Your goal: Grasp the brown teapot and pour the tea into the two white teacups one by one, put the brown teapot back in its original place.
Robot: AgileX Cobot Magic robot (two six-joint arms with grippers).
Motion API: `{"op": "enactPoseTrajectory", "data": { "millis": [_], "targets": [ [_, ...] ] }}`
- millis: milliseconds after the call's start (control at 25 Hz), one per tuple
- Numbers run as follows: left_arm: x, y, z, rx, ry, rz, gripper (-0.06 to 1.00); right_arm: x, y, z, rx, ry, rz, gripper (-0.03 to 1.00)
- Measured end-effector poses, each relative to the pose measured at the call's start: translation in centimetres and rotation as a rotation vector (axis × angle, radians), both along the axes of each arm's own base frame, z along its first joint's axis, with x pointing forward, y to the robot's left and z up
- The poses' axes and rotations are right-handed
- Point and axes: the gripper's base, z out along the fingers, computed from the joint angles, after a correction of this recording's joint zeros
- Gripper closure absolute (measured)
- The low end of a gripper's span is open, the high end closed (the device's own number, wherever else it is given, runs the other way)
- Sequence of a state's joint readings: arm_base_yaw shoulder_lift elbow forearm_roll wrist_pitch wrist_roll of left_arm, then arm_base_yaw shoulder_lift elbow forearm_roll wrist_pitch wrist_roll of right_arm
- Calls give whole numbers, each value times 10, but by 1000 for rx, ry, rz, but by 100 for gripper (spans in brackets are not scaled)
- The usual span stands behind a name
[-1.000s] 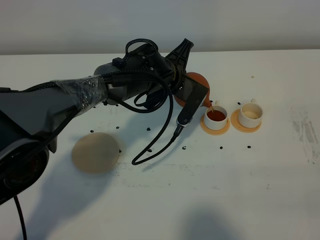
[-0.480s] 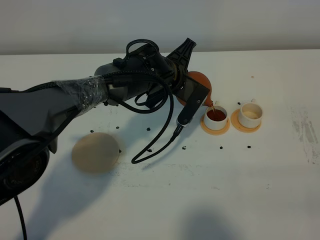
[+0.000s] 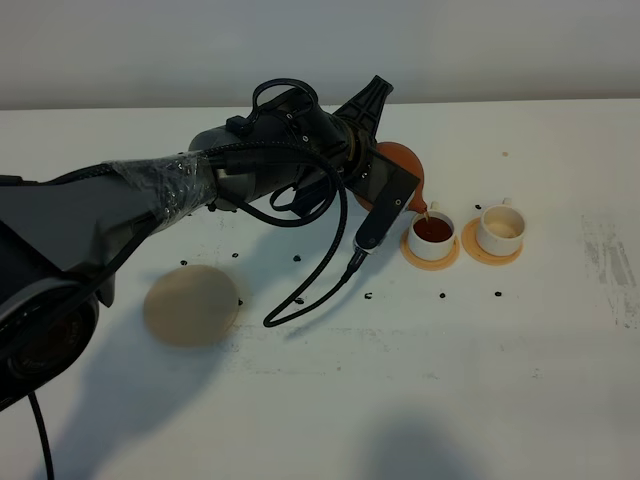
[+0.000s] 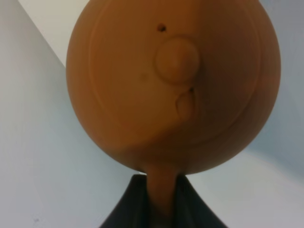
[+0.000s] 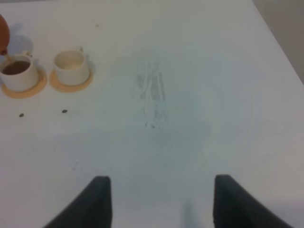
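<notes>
Looking down from the high camera, we see the left gripper (image 3: 370,158) clamped tight on the loop handle of the brown teapot (image 3: 403,166). The pot hangs tipped forward just past the fingers, spout down. A thin stream of tea (image 3: 425,211) runs from the spout into the nearer white teacup (image 3: 432,230), which stands just below the front of the gripper and holds dark liquid. The second teacup (image 3: 500,231) stands just beyond it, farther from the gripper, and is pale inside. Each cup rests on an orange-tan saucer (image 3: 431,256). The beige coaster (image 3: 190,305) lies well behind the gripper, back along the arm.

Compared with a second ago, the gripper has rolled slightly further and the teapot has edged toward the cup. Over the last half second we see no change.

From the left wrist, the teapot fills the space straight ahead of the hand, with its lid and knob (image 4: 177,60) facing us. The handle is pinched between the two dark fingers (image 4: 124,206).

From the right wrist, the right gripper (image 5: 161,202) hangs over the white table (image 5: 213,71) with its fingers spread wide and nothing between them. Both cups sit well ahead of it, off toward the other arm. A grey scuff mark (image 5: 152,95) lies on the table ahead of the fingers.
</notes>
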State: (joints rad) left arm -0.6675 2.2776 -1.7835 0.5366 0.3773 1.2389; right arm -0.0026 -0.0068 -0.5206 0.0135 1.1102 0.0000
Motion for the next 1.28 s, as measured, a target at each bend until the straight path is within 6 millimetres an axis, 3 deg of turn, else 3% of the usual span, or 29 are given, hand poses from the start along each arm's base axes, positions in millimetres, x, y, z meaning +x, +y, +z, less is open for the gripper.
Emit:
{"op": "enactPoseTrajectory", "data": {
  "millis": [720,1040,1280],
  "targets": [
    [-6,3,-4,-92,130,165,86,0,0,0,0,0,0,51],
    [-11,11,26,-183,166,251,86,0,0,0,0,0,0,51],
    [-17,19,37,-266,291,345,86,0,0,0,0,0,0,51]
  ]
}}
